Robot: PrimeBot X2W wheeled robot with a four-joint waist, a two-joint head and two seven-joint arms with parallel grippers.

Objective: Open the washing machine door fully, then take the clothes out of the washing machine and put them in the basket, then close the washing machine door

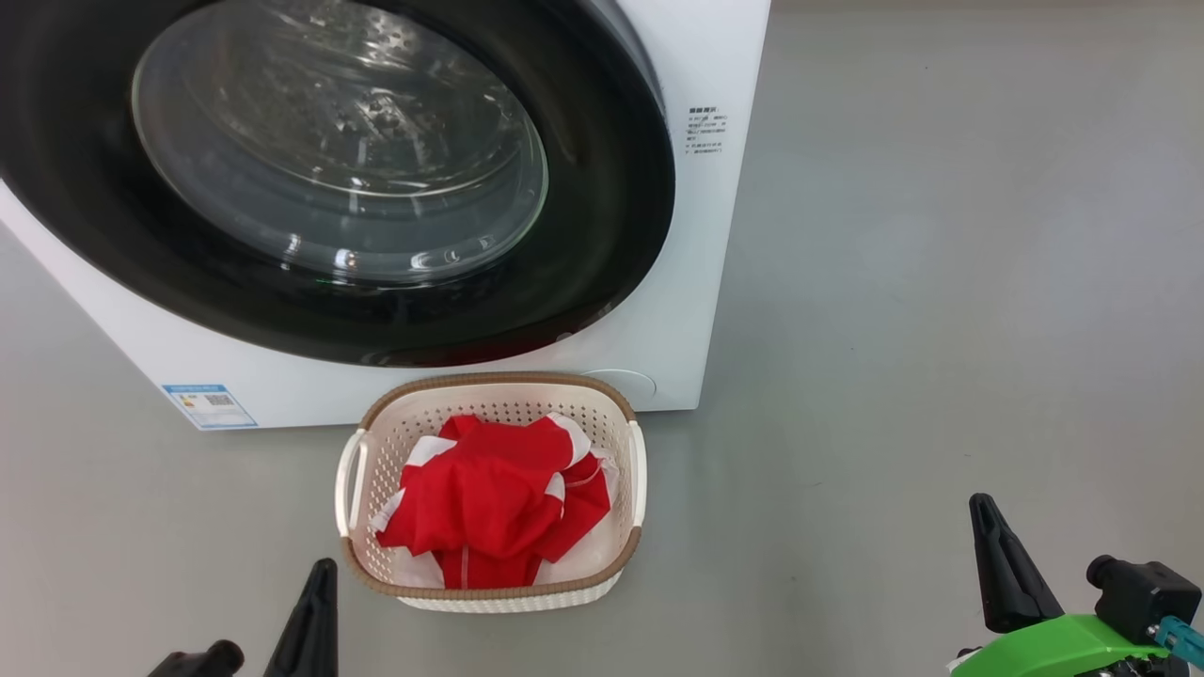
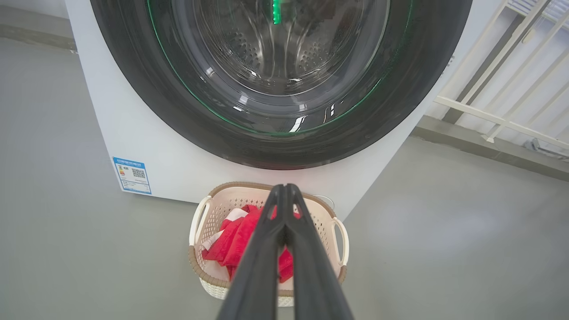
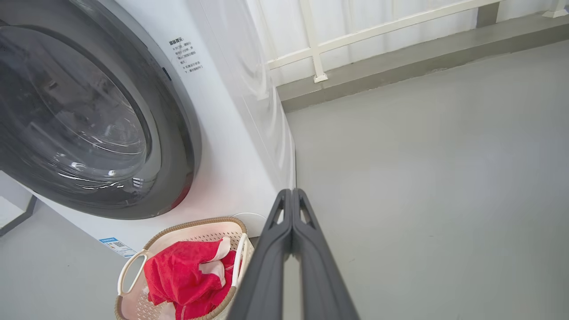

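The clothes (image 1: 489,498) lie in the basket (image 1: 499,380) just in front of the washing machine (image 1: 720,282), its door (image 1: 621,188) seemingly shut. Empty and pressed together, the left fingers (image 2: 264,253) and right fingers (image 3: 273,253) should retreat without nudging anything.

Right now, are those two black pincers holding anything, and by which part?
Nothing is held. The left gripper and the right gripper are both shut on empty air; the clothes lie in the basket.
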